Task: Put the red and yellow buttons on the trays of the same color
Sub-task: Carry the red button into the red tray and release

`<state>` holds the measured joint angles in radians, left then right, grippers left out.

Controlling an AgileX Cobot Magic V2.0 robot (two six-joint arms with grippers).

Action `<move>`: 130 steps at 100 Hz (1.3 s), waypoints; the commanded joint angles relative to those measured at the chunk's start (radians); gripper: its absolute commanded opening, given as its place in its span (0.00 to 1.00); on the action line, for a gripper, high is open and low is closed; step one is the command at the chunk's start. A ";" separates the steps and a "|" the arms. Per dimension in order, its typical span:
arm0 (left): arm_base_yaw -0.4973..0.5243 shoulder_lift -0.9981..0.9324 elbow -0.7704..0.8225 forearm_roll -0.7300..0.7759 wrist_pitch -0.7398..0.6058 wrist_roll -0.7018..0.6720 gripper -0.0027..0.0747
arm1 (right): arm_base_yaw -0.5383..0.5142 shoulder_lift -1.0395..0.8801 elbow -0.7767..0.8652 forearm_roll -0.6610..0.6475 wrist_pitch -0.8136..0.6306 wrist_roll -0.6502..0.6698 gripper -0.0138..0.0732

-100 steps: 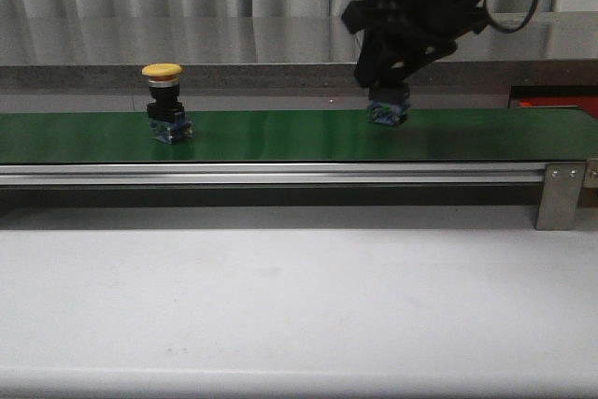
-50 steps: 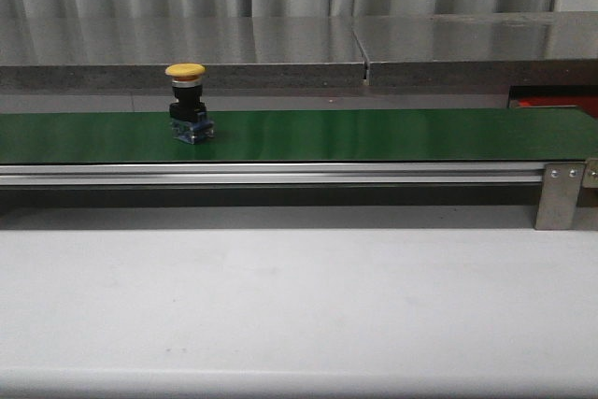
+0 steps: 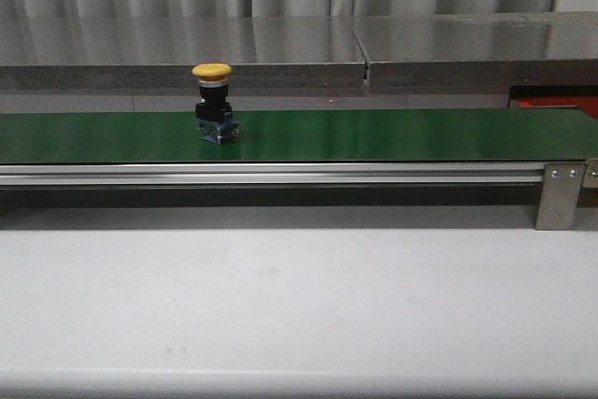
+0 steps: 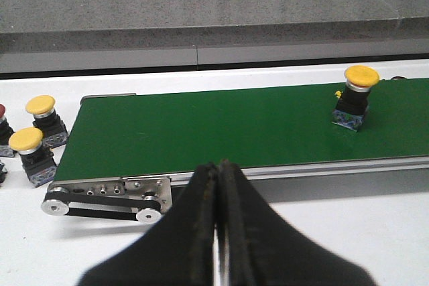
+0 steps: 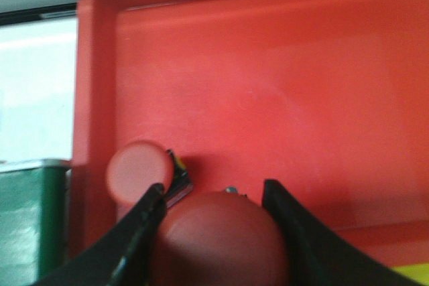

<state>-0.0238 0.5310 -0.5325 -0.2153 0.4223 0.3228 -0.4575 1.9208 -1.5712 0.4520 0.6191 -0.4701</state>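
Right wrist view: nearest my camera, the right gripper [image 5: 213, 216] straddles a red button [image 5: 221, 239], one finger on each side of its domed cap, and I read that as grasping it, though the contact itself is blurred. Directly beneath lies the red tray [image 5: 281, 85], so the button hangs over its matching colour. Just beyond the left finger a second red button [image 5: 137, 169] already lies in the tray, close against the near corner wall. The release spot is therefore tight on that side; the rest of the tray floor toward the far wall is bare red, and I would judge that the safer way to shift before letting go.

From the left wrist, the left gripper [image 4: 218, 232] is clenched shut on nothing, poised over the tabletop before the near edge of the belt [image 4: 201, 132]. A yellow button [image 4: 354, 95] stands upright on the belt, ahead and off toward the belt's far run, stem vertical. Two more yellow buttons [image 4: 41, 118] sit on the tabletop beyond the belt's roller end. The left arm looks nearer to it, and the belt around it is unobstructed.
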 commanded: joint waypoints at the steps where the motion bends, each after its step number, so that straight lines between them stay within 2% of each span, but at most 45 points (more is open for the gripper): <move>1: -0.008 0.000 -0.027 -0.016 -0.078 -0.004 0.01 | -0.015 -0.001 -0.093 0.021 -0.029 -0.001 0.40; 33: -0.008 0.000 -0.027 -0.016 -0.078 -0.004 0.01 | -0.017 0.184 -0.307 0.034 0.091 -0.001 0.40; 90: -0.008 0.000 -0.027 -0.016 -0.078 -0.004 0.01 | -0.017 0.272 -0.316 0.049 0.116 -0.001 0.41; 100: -0.008 0.000 -0.027 -0.016 -0.078 -0.004 0.01 | -0.017 0.272 -0.316 0.050 0.123 -0.001 0.51; 109: -0.008 0.000 -0.027 -0.016 -0.078 -0.004 0.01 | -0.017 0.270 -0.316 0.050 0.127 -0.001 0.71; 116: -0.008 0.000 -0.027 -0.016 -0.078 -0.004 0.01 | -0.018 0.264 -0.316 0.050 0.125 -0.001 0.81; 121: -0.008 0.000 -0.027 -0.016 -0.078 -0.004 0.01 | -0.019 0.257 -0.316 0.050 0.124 -0.001 0.85; 130: -0.008 0.000 -0.027 -0.016 -0.078 -0.004 0.01 | -0.020 0.231 -0.316 0.050 0.127 -0.001 0.85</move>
<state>-0.0238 0.5310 -0.5325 -0.2153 0.4223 0.3228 -0.4693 2.2501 -1.8547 0.4750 0.7637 -0.4683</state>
